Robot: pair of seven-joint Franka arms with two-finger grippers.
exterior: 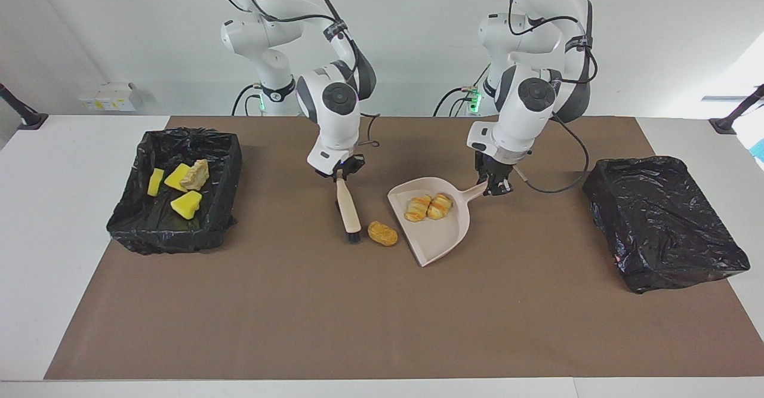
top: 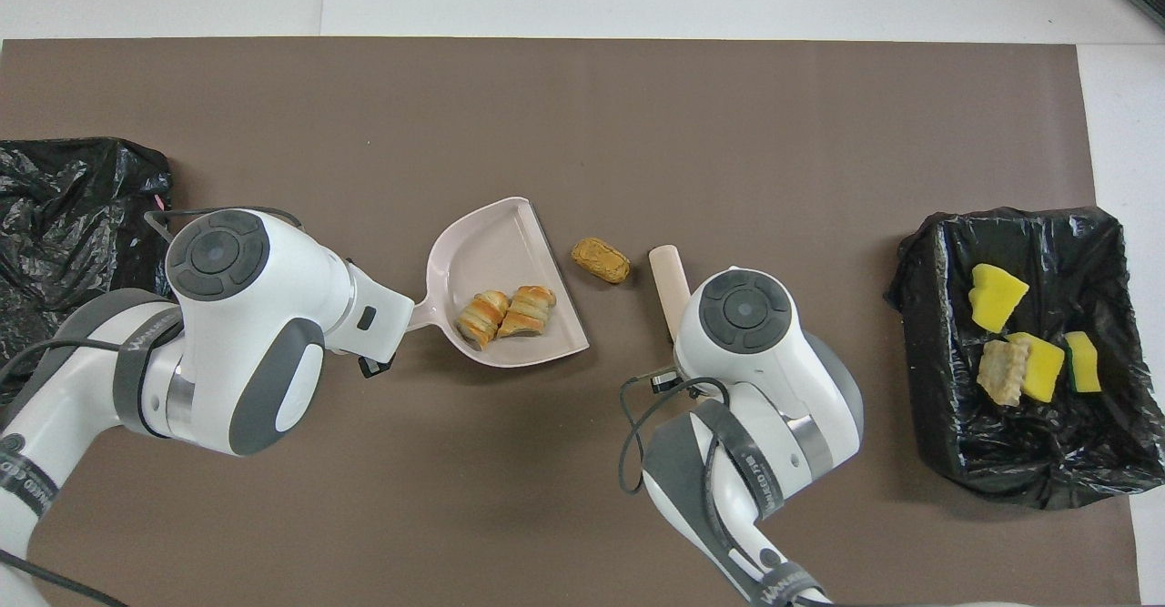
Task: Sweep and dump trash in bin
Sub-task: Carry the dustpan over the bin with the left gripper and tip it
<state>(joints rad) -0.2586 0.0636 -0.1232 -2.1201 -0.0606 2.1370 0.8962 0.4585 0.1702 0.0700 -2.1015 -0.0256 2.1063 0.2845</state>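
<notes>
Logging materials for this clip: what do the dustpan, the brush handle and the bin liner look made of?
Dustpan: probably moulded plastic, pale beige, smooth with an even matte sheen. Brush handle: light wood or wood-coloured plastic; no grain shows either way. Bin liner: thin black plastic film, crinkled and glossy with sharp highlights.

Bright, even, diffuse light, apparently from above. Shadows soft and short, tight under the dustpan [exterior: 439,231] and brush [exterior: 348,207]. Small specular glints on the crinkled black bin liners [exterior: 662,219], lower right and left of frame. Blown-out white at right edge of facing view. Both views sharp; no motion blur; straight edges stay straight.
</notes>
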